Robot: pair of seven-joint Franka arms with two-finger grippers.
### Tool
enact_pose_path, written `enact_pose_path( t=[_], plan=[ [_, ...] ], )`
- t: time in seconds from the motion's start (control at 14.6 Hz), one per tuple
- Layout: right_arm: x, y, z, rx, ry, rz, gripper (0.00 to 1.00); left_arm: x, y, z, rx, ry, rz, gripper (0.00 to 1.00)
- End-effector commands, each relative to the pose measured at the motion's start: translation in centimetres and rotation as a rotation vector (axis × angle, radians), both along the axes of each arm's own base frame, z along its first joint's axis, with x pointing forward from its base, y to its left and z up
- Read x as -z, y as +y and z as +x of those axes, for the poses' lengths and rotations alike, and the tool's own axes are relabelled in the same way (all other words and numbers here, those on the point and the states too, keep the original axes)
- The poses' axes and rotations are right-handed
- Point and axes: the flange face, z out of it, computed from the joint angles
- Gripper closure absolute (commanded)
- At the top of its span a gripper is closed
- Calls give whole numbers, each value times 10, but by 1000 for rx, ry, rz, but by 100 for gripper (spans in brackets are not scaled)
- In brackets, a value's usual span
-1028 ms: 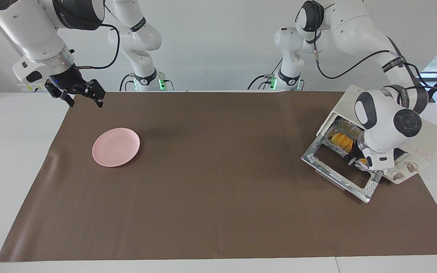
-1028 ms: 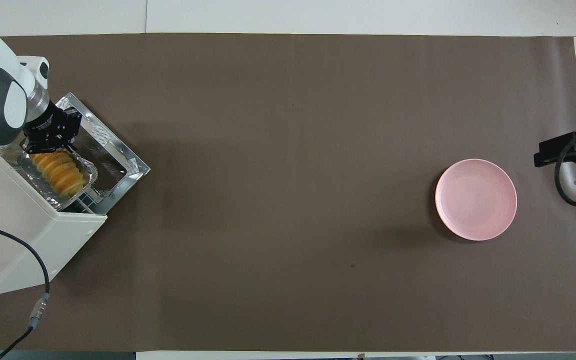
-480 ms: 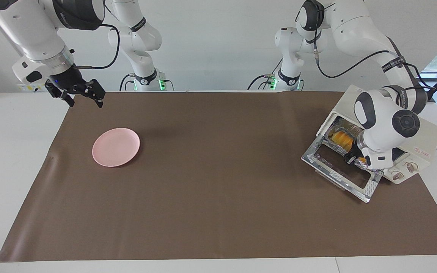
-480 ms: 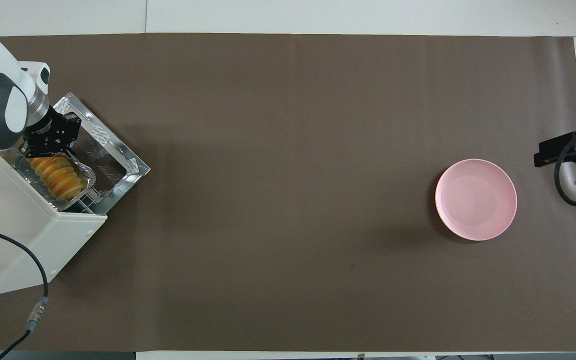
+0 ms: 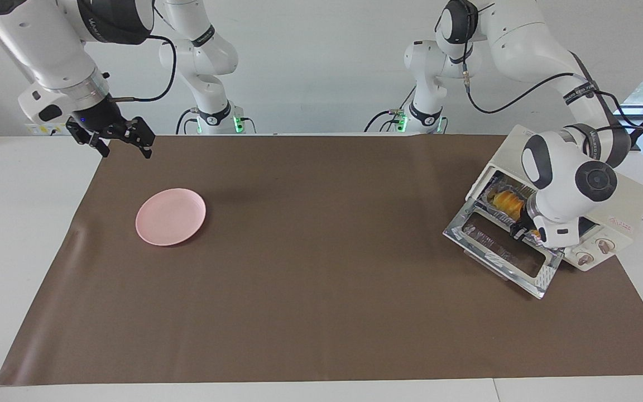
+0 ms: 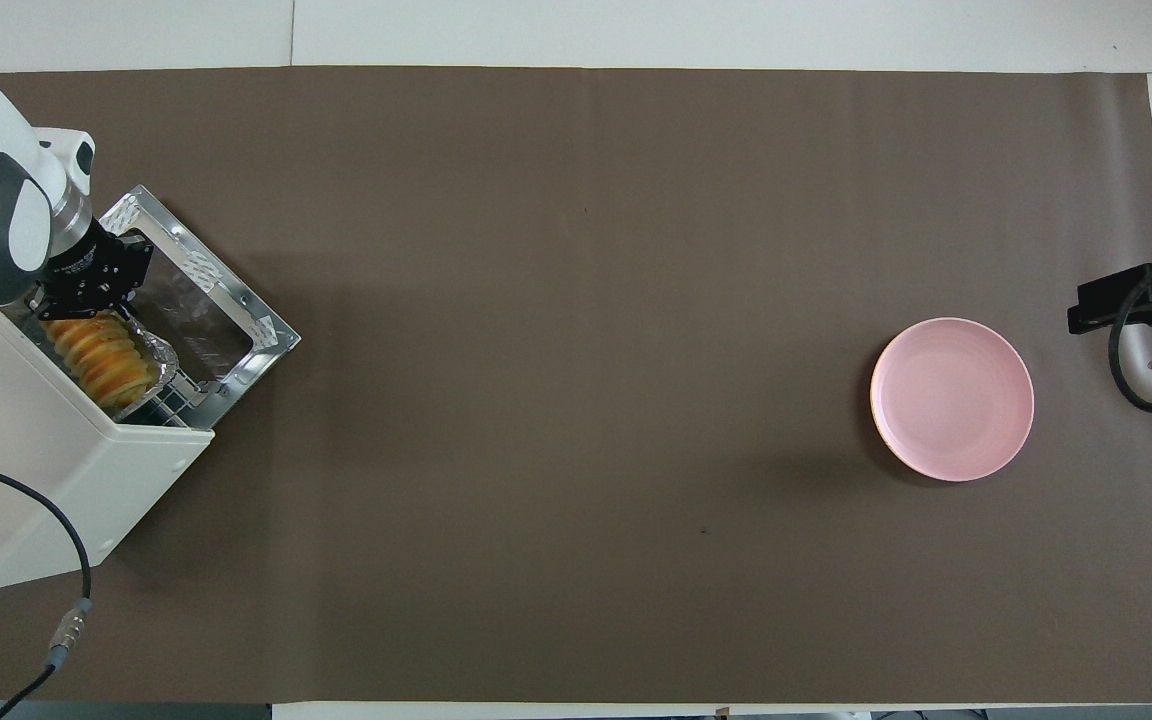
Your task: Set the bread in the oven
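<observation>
bread (image 6: pixel 99 352) in foil tray (image 6: pixel 158 352), oven (image 6: pixel 46 470) door (image 5: pixel 503 254) down, pink plate (image 5: pixel 170 216) apart

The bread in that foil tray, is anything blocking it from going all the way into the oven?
Nothing visible does. The oven door hangs open, and the bread on its foil tray is already partway in on the rack, with the left gripper shut at the tray's end.

Bread (image 6: pixel 101 352) on foil tray (image 6: pixel 158 352) at oven (image 6: pixel 56 490) mouth, closed left gripper (image 6: pixel 86 297) at the tray's edge
</observation>
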Motion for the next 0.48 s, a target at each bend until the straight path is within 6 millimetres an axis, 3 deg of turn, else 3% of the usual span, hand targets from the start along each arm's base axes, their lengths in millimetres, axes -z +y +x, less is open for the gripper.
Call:
enact_pose_path(
  t=[0.0, 0.41],
  plan=[
    [0, -3, -3, -17, 14, -15, 0, -2, 5, -12, 20, -6, 8, 100],
    [0, -2, -3, -17, 14, -15, 0, -1, 7, -15, 32, -10, 23, 100]
  ],
)
